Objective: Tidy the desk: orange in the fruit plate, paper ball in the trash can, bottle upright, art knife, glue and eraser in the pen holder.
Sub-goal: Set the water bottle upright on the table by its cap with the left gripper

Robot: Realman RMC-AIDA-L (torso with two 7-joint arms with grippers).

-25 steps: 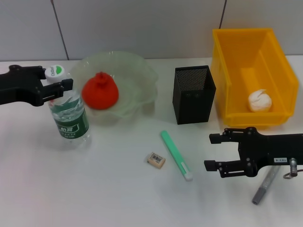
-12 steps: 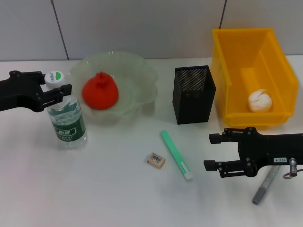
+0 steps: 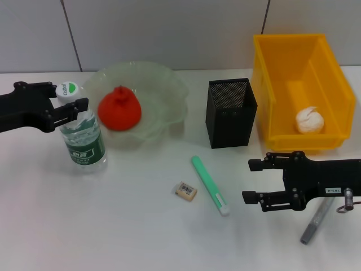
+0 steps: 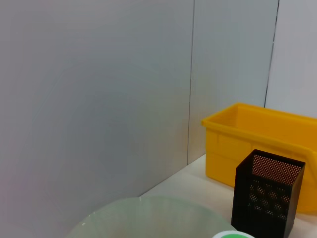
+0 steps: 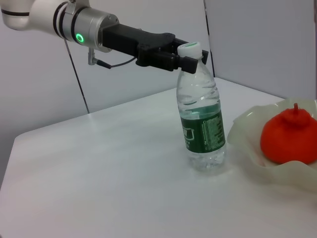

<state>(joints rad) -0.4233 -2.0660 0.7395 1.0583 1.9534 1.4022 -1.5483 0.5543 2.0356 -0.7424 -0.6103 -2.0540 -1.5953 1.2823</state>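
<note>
Bottle-righting looks like the step in hand: the left gripper (image 3: 66, 106), at the end of an arm stretched level over the table from the far left, is clenched on the neck of the small clear plastic water bottle with a green label (image 3: 83, 142), just under its white-and-green cap (image 3: 68, 90), and the bottle stands on its base, leaning slightly. Next, I judge, the jaws should let go without tipping it. Just beyond that gripper's tips sits the translucent pale-green fruit plate with a ruffled rim (image 3: 169, 96), the red-orange rounded orange (image 3: 119, 108) already in it. Between the two grippers lie the tiny beige eraser (image 3: 185, 191) and a mint-green stick (image 3: 210, 184), near the black square mesh pen holder (image 3: 230, 113). The right gripper (image 3: 255, 180) hovers low with jaws spread and empty — behind it the bright-yellow rectangular trash can (image 3: 265, 90) holds the white crumpled paper ball (image 3: 309, 120), a grey pen-like tool (image 3: 315, 222) under its arm.
</note>
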